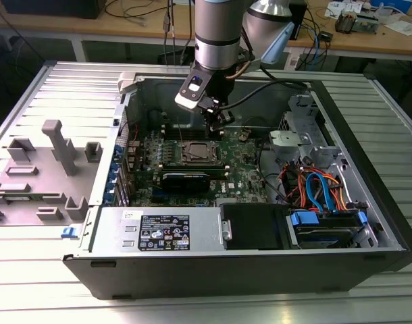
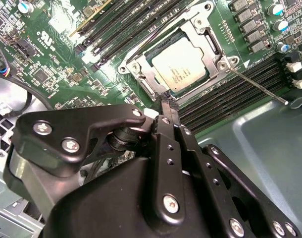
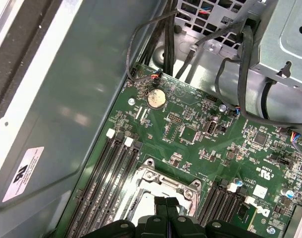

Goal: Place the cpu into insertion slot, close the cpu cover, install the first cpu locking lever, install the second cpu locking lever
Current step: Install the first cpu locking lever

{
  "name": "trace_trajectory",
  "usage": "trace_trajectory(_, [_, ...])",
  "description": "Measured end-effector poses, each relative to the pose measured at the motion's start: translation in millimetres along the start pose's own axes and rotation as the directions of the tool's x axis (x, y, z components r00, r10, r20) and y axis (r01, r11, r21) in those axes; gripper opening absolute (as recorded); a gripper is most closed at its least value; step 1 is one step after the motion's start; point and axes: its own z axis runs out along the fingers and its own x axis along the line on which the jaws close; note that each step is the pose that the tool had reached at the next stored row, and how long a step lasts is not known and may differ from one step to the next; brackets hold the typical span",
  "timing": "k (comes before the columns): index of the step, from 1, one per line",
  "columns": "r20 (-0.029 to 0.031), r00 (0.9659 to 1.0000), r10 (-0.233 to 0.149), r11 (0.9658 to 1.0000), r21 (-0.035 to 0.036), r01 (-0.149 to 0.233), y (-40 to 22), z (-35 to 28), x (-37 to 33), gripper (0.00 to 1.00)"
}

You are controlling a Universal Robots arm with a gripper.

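Hovering at socket edge, claw closed and empty

One claw (image 2: 168,101), fingers pressed together with nothing visibly held, tip just beside the one insertion slot (image 2: 153,53). One cpu (image 2: 179,68) is seated in it, with one cpu cover (image 2: 141,74) flat around it. One lever rod (image 2: 257,85) angles away from the socket corner. Open PC case (image 1: 368,169) lies on a ribbed metal tabletop (image 1: 71,81). Wooden tabletop (image 1: 125,27) with cables behind.

Legend: a black-and-white label (image 1: 167,234) was borne on the power supply housing (image 1: 207,229) in the exterior view, and a white sticker (image 3: 23,172) on the case wall (image 3: 76,99) in the first wrist view. Faint print was seen on the cpu (image 2: 179,67) in the second wrist view; none could be made out.
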Motion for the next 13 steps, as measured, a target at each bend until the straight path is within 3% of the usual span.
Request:
trace_trajectory(8, [-0.0001,1.0,-0.003,1.0,0.0,0.003,-0.1,0.0,-0.1,0.11])
trace_trajectory(13, [-0.0021,0.9979,-0.065,0.9979,-0.0012,0.065,-0.5,0.0,-0.1,0.11])
